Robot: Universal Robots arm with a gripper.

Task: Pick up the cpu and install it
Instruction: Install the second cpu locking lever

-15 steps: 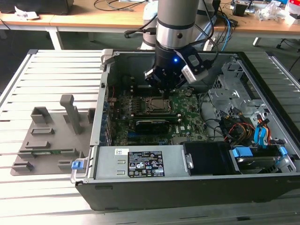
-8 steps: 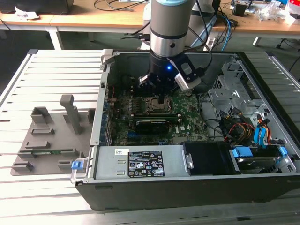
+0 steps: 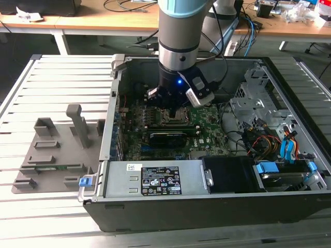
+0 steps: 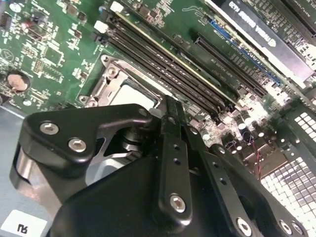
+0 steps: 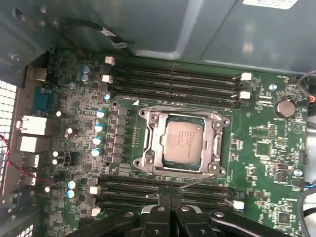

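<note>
The hand (image 5: 170, 210), fingers together and empty, hovers near the cpu (image 5: 183, 141), seated flat and square in its socket (image 5: 148, 143).

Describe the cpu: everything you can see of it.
The cpu is a small flat square chip with a dull silvery metal top and a thin pale rim. In the first wrist view it lies flat inside the metal socket frame on the green motherboard, between banks of black memory slots. Faint print marks its top. The gripper hangs beside the socket, apart from the chip.
</note>
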